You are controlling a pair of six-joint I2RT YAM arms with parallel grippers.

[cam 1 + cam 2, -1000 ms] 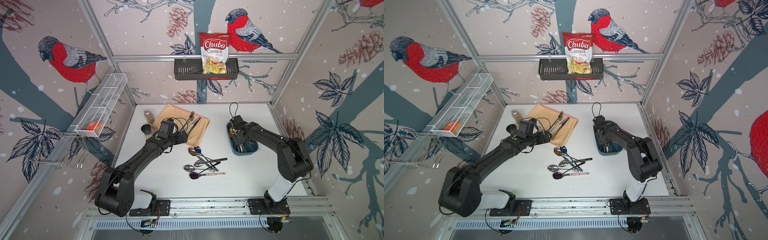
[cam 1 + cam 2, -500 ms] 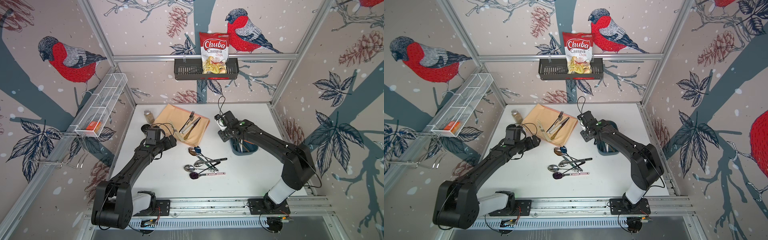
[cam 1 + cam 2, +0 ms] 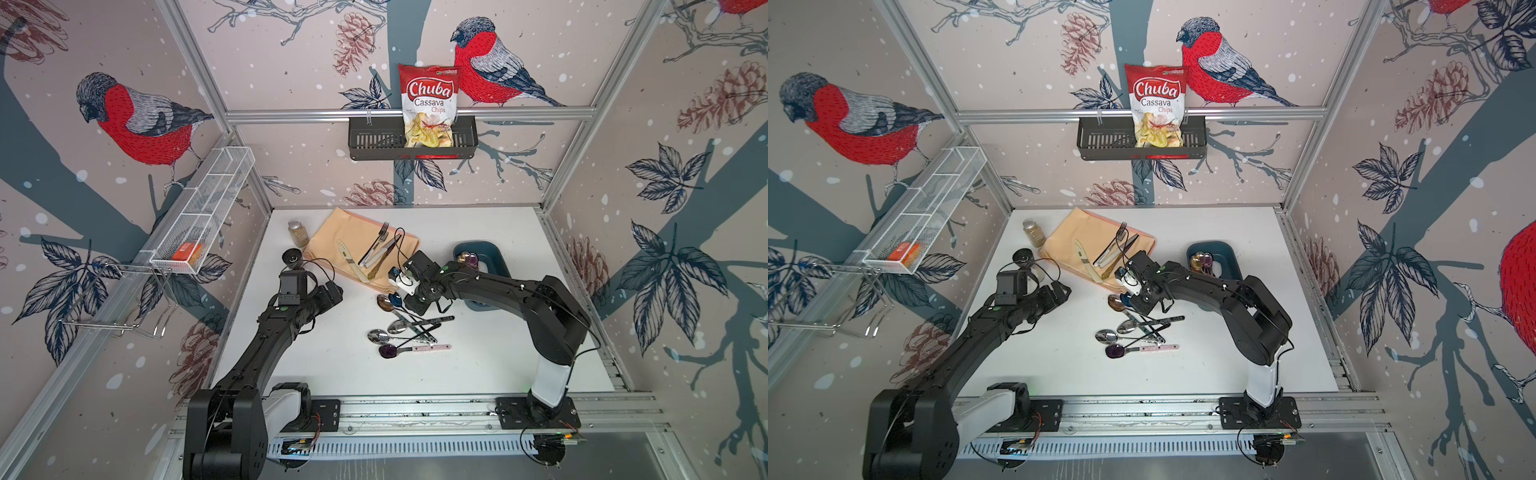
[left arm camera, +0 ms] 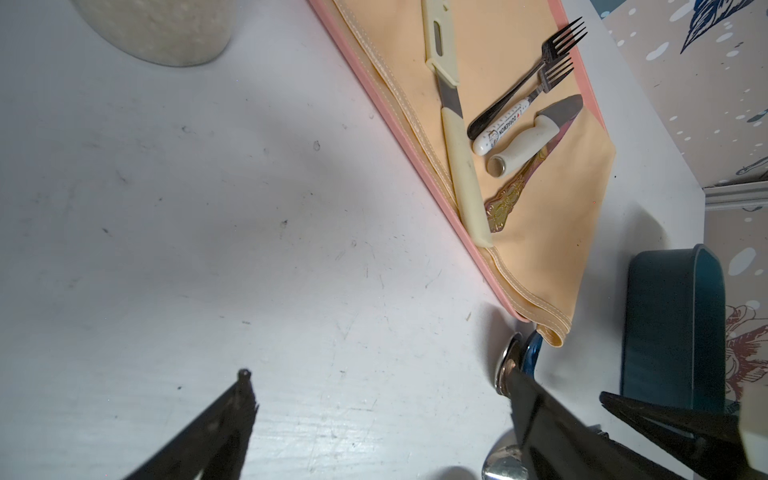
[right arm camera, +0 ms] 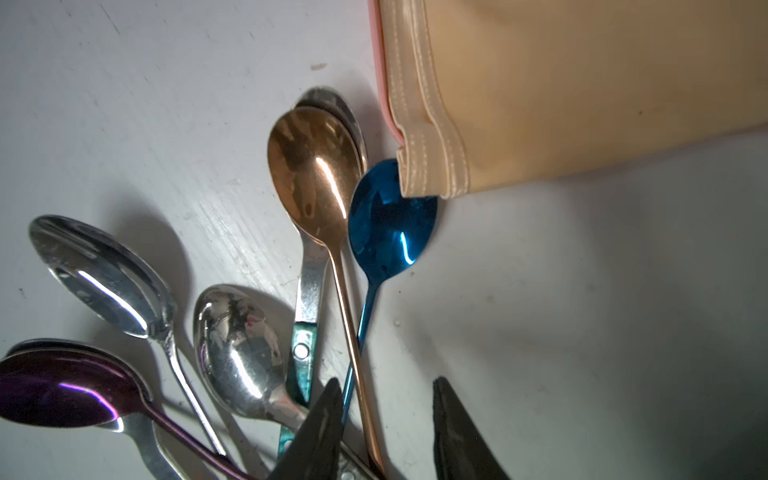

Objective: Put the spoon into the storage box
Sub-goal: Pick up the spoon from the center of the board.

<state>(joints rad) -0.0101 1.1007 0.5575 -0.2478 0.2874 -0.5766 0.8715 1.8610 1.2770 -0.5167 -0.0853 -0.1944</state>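
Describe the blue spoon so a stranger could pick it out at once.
On the white table, find the peach cloth. At its corner nearest the robot lies a fan of spoons. The blue spoon has its bowl tucked partly under that corner, beside the copper spoon; it alone is glossy blue.
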